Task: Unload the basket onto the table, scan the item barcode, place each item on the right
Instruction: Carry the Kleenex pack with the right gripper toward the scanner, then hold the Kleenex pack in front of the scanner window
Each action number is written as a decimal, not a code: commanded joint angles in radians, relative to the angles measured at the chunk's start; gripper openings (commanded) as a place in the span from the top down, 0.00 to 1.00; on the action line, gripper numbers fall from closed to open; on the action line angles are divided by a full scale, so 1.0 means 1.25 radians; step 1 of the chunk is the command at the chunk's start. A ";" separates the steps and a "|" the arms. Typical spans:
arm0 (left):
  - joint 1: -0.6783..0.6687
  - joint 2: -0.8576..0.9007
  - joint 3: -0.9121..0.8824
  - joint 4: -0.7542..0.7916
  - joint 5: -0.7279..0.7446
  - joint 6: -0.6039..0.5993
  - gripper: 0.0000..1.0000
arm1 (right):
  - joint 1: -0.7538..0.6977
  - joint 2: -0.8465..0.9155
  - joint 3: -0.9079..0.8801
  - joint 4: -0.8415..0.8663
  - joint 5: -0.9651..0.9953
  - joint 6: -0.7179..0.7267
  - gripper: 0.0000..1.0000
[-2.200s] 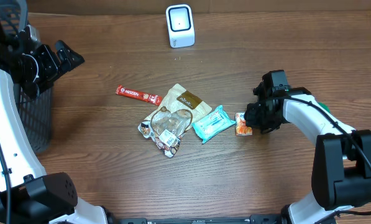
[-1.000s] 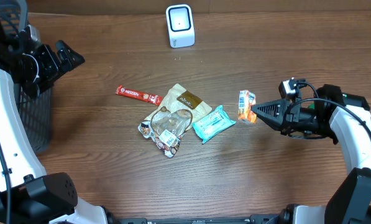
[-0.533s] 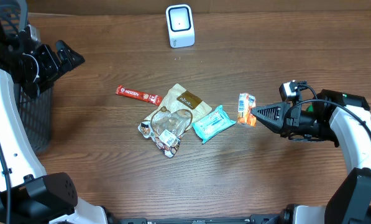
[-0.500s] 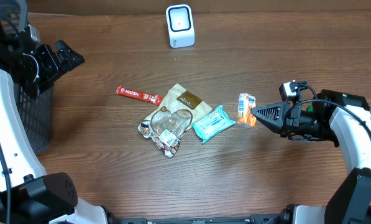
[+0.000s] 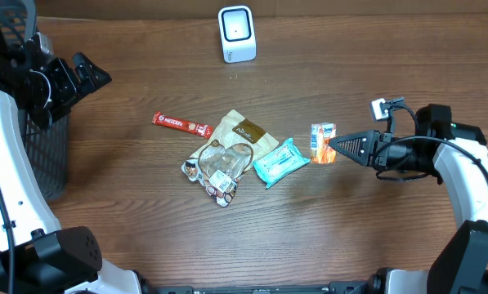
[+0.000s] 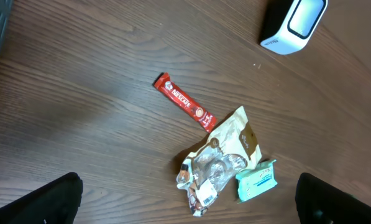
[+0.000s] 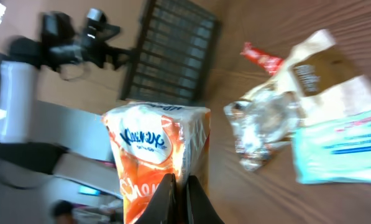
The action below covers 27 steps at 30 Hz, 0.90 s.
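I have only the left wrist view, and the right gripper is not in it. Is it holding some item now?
Observer: Yes. The right gripper is shut on a small orange and white tissue pack.
Operator: Where is that pack, compared with the teal packet?
Observer: Beside the teal packet, toward the right arm, not touching it.
Operator: Is it in front of the scanner yet?
Observer: No. The scanner stands at the far table edge, well away from the pack.
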 commanded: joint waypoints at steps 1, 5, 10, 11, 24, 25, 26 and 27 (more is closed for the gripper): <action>-0.010 0.002 -0.002 0.001 0.001 -0.005 0.00 | -0.001 -0.005 0.010 0.067 0.134 -0.003 0.96; -0.009 0.002 -0.002 0.001 0.000 -0.005 0.00 | -0.001 0.005 0.010 0.221 0.375 0.265 0.96; -0.010 0.002 -0.002 0.001 0.000 -0.005 0.00 | 0.012 0.008 0.018 0.346 0.635 0.546 0.97; -0.010 0.002 -0.002 0.001 0.000 -0.005 0.00 | 0.020 0.008 0.028 0.344 0.654 0.559 0.97; -0.010 0.002 -0.002 0.001 0.000 -0.005 0.00 | 0.248 0.016 0.531 0.049 0.982 0.583 0.97; -0.010 0.002 -0.002 0.001 0.000 -0.005 0.00 | 0.278 0.022 0.570 0.049 1.013 0.571 0.97; -0.010 0.002 -0.002 0.001 0.000 -0.005 0.00 | 0.308 0.030 0.606 0.049 1.053 0.566 0.97; -0.010 0.002 -0.002 0.001 0.000 -0.005 0.00 | 0.337 0.040 0.638 0.051 1.089 0.555 0.97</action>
